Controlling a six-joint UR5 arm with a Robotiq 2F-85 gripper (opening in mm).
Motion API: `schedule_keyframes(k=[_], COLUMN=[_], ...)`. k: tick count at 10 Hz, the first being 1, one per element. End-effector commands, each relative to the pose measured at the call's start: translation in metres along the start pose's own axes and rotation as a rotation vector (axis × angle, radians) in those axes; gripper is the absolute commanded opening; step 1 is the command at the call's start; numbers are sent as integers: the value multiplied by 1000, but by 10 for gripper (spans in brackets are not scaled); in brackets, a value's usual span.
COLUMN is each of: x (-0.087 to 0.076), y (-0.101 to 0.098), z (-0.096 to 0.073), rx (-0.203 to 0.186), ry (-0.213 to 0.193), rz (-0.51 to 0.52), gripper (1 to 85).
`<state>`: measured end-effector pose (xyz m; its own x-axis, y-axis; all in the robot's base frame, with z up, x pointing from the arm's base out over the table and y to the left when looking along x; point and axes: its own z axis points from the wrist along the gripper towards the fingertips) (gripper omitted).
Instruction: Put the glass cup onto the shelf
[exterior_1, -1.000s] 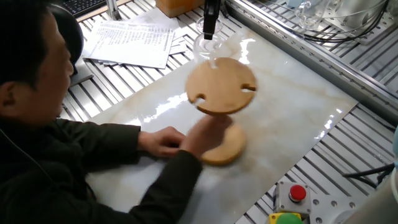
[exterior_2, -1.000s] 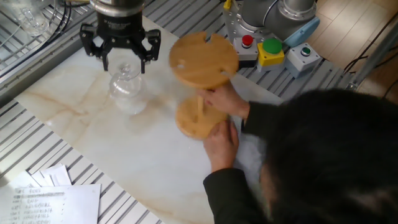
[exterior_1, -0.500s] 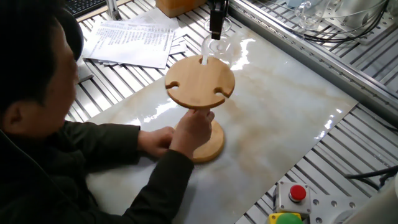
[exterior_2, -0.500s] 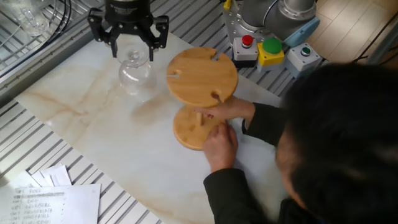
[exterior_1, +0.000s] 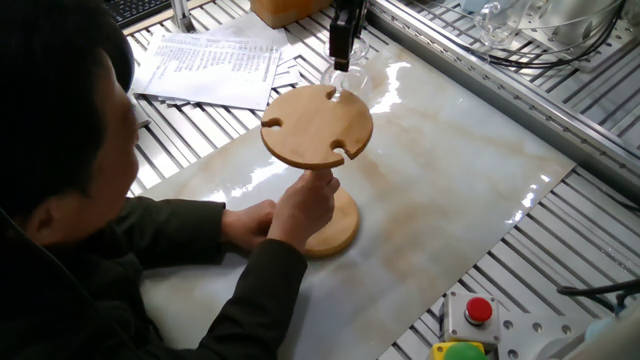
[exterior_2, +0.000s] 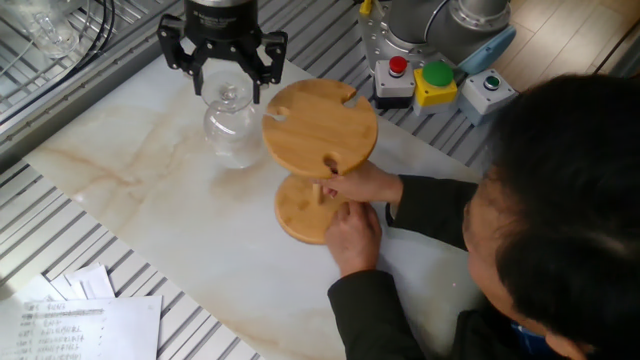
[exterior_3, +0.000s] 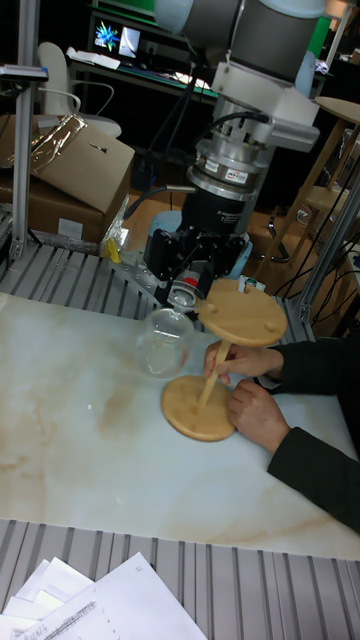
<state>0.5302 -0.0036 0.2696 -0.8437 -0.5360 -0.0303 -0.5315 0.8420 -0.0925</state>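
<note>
While papers lie at the near left edge of the marble table in the other fixed view, the gripper hangs at the far side with its jaws closed on the foot of the glass cup, which hangs upside down, bowl lowest, above the table. Just right of it stands the shelf, its slotted disc beside the cup's bowl. A person's hands grip the post and base, crowding the near right side. Farther right sits a button box.
</note>
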Motion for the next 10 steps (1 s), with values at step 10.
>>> schedule_keyframes(k=[10], x=[-7], y=[28], z=[7], rx=[-14], ry=[8], rz=[86], gripper=[10])
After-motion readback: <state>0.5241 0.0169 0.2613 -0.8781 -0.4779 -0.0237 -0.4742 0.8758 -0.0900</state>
